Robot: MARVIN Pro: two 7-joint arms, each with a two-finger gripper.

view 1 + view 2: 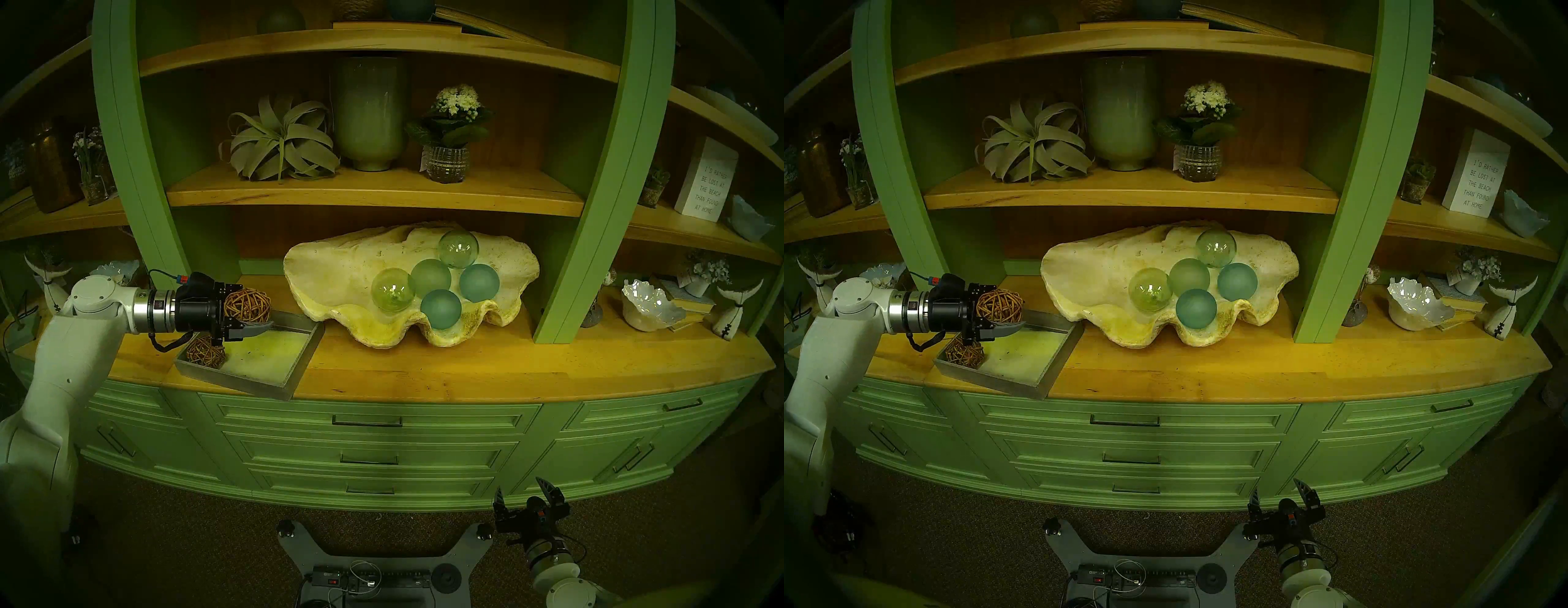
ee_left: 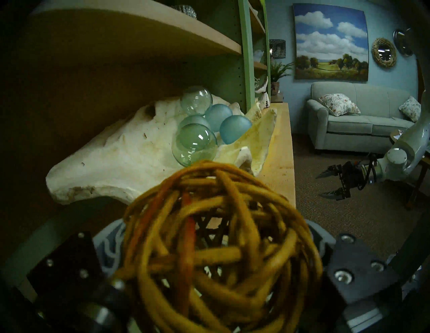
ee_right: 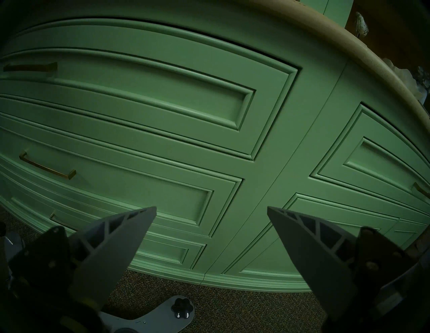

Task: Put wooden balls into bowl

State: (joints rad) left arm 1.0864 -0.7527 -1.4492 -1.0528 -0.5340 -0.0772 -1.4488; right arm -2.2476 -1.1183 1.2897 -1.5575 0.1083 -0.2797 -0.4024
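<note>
My left gripper [image 1: 259, 316] is shut on a brown rattan ball [image 1: 247, 305] and holds it above the grey square tray [image 1: 271, 373], left of the bowl. The ball fills the lower middle of the left wrist view [image 2: 216, 246]. The second rattan ball [image 1: 206, 351] lies in the tray's near left corner, below the gripper. The big cream clam-shell bowl [image 1: 339, 271] stands on the wooden counter to the right and holds several green and teal glass spheres [image 1: 430, 278]. My right gripper [image 1: 524, 494] is open and empty, low in front of the drawers.
A green post [image 1: 594, 212] stands right of the bowl, and a shelf [image 1: 373, 193] with plants and a vase hangs just above it. A small white ruffled bowl [image 1: 651, 303] sits at far right. The robot's base [image 1: 373, 556] is on the carpet below.
</note>
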